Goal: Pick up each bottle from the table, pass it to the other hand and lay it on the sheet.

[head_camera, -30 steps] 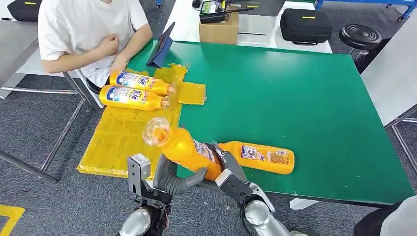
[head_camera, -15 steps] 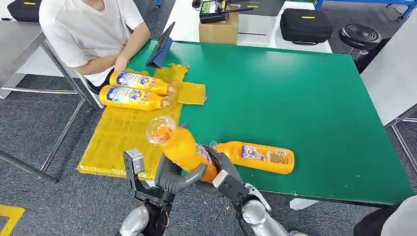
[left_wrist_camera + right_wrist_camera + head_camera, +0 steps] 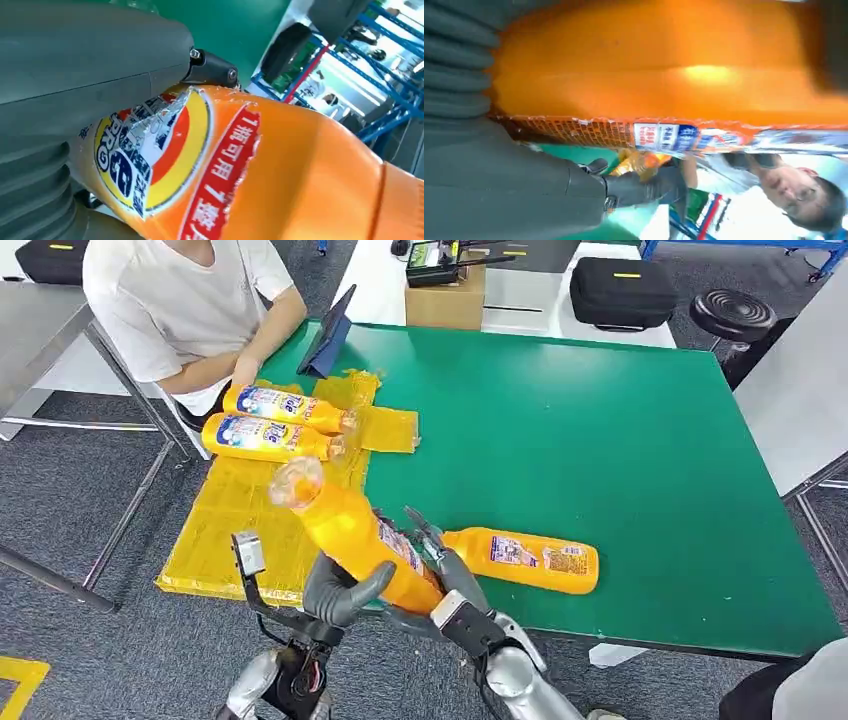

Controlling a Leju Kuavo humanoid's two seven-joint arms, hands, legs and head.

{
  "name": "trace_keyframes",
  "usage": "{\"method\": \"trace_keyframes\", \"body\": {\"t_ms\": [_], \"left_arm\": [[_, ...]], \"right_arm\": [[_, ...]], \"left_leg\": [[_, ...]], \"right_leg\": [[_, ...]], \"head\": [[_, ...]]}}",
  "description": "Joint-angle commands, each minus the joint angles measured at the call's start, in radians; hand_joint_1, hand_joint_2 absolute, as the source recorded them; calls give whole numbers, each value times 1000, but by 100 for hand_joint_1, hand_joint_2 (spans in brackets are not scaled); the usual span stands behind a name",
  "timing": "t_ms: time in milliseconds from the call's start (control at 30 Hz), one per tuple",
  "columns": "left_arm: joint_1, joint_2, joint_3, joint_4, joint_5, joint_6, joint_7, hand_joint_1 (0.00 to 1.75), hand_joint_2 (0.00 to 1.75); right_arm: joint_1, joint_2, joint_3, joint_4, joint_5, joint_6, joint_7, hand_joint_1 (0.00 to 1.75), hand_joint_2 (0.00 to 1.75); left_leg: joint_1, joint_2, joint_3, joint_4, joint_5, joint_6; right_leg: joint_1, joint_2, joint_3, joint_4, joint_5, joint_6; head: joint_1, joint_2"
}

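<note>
Above near table edge, left hand (image 3: 340, 592) gripping lower body of orange bottle (image 3: 350, 530); right hand (image 3: 440, 575) lying against its far side, fingers spreading, grasp unclear. Long axis tilting, cap toward yellow sheet (image 3: 235, 530) at left, nearer left hand.

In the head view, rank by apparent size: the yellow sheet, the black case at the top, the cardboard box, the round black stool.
1. yellow sheet, clearly largest.
2. black case.
3. and 4. cardboard box and round black stool look alike; I won't rank them.

All but the sheet lie farther from the camera, so true sizes may differ.
</note>
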Motion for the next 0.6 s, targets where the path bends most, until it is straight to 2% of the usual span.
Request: {"method": "trace_keyframes", "body": {"t_ms": [33,133,167,200,300,333,400,467,600], "left_arm": [[-36,7,113,47,-89,116,-62,175,175],[-55,11,135,72,-154,181,-70,175,175],[-67,22,134,84,-252,257,-112,175,175],[-77,33,140,93,-284,277,-121,175,175],[-105,68,134,142,-458,380,-140,175,175],[-108,69,148,150,-460,376,-141,175,175],[-138,93,127,194,-712,513,-149,175,175],[-139,90,136,197,-717,508,-148,175,175],[-137,82,141,194,-726,504,-145,175,175]], "right_arm": [[53,-12,-13,-133,25,-94,-20,0,0],[90,-12,-31,-202,70,-206,-41,0,0],[105,-12,-39,-228,84,-253,-48,0,0],[117,-16,-43,-250,88,-276,-53,0,0],[149,-27,-60,-322,108,-352,-68,0,0],[156,-36,-60,-347,109,-354,-67,0,0],[174,-37,-78,-385,136,-412,-81,0,0],[175,-38,-79,-391,136,-414,-81,0,0],[173,-37,-79,-387,135,-415,-81,0,0]], "left_leg": [[1,0,5,0,-2,-1],[2,-1,9,0,-4,-3],[1,-1,9,0,-4,-3],[0,-2,3,-1,-1,-1],[1,-1,8,0,-3,-2],[0,-1,3,-1,-1,-1],[0,-1,3,-1,0,-1],[1,-2,6,-1,-1,-2],[0,0,3,-1,-1,-1]], "right_leg": [[1,-1,5,-1,-2,-2],[2,-3,10,0,-5,-4],[2,-3,9,0,-4,-4],[1,-3,3,0,-2,-2],[1,-3,8,0,-4,-3],[0,-2,4,-1,-1,-2],[0,-2,3,-1,-1,-2],[1,-4,7,-1,-3,-3],[1,-1,3,-1,-1,-1]], "head": [[0,0],[0,0],[0,0],[0,0],[1,0],[0,0],[1,0],[0,0],[0,0]]}}
